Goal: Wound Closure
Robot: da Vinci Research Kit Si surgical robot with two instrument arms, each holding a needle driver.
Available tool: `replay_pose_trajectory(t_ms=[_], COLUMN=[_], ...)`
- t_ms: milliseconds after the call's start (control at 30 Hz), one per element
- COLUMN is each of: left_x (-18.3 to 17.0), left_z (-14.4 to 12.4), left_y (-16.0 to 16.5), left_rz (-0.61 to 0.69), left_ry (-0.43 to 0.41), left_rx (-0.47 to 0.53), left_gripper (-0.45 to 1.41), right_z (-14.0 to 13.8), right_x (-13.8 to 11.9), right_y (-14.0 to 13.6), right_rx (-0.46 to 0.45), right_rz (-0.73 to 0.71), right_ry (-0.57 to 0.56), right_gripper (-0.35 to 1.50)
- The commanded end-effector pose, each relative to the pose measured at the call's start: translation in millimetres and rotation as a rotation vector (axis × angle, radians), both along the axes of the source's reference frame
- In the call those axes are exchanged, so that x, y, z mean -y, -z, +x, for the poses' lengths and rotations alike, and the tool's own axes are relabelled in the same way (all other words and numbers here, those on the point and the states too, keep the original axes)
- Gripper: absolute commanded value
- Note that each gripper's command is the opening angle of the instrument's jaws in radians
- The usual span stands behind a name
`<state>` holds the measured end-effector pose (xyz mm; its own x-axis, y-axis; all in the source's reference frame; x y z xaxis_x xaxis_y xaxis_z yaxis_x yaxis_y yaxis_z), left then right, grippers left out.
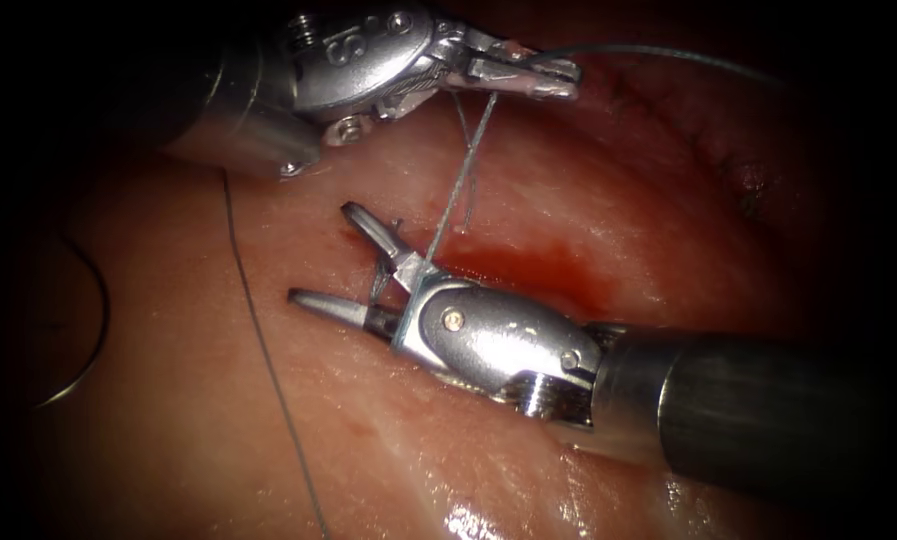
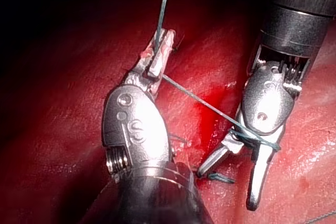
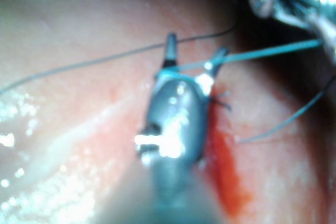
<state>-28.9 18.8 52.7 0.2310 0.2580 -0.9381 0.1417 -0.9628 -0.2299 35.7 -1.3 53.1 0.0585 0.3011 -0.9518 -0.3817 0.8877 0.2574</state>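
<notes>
left end effector (image 1: 553, 75): closed on the thin blue-grey thread (image 1: 463, 175)
right end effector (image 1: 330, 255): open, thread looped around it
curved steel needle (image 1: 86, 330): lay free at 9 o'clock on the pink tissue (image 1: 168, 430)

The left hand (image 1: 528, 72) carries the only readable marking: on the curved metal housing behind its jaws, stamped characters show in the endoscope view, upside down and partly cut off, looking like "S" and "1" or "I". In the left wrist view the same housing shows a single engraved "S"-like character. No other text, number or brand can be read.
</notes>
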Motion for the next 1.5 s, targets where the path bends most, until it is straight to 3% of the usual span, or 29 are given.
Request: replay_pose_trajectory(t_ms=[33,367,733,933,1133,1500], left_x=[0.1,3.2,4.0,5.2,6.8,8.8], left_z=[0.1,0.3,2.0,2.8,5.4,7.6], left_y=[-2.1,-6.9,-10.2,-10.8,-10.0,-8.6], left_rz=[-0.005,-0.063,-0.043,-0.026,0.002,0.046], left_ry=[-0.002,-0.031,-0.030,-0.015,0.001,0.007], left_rx=[0.003,0.018,0.015,0.007,-0.006,0.001], left_gripper=[-0.45,-0.45,-0.45,-0.45,-0.45,-0.45], right_z=[0.4,0.2,-2.8,-3.4,-5.4,-6.6], right_x=[0.6,0.1,-1.1,-0.8,-1.2,-1.3], right_y=[-0.4,0.0,1.0,0.6,-0.6,-1.0], right_rx=[-0.015,-0.114,-0.253,-0.245,-0.227,-0.212], right_rz=[-0.003,-0.033,-0.052,-0.014,0.023,0.031], right_ry=[0.000,-0.020,-0.136,-0.188,-0.250,-0.278], right_gripper=[1.11,1.08,1.08,1.08,1.08,1.08])
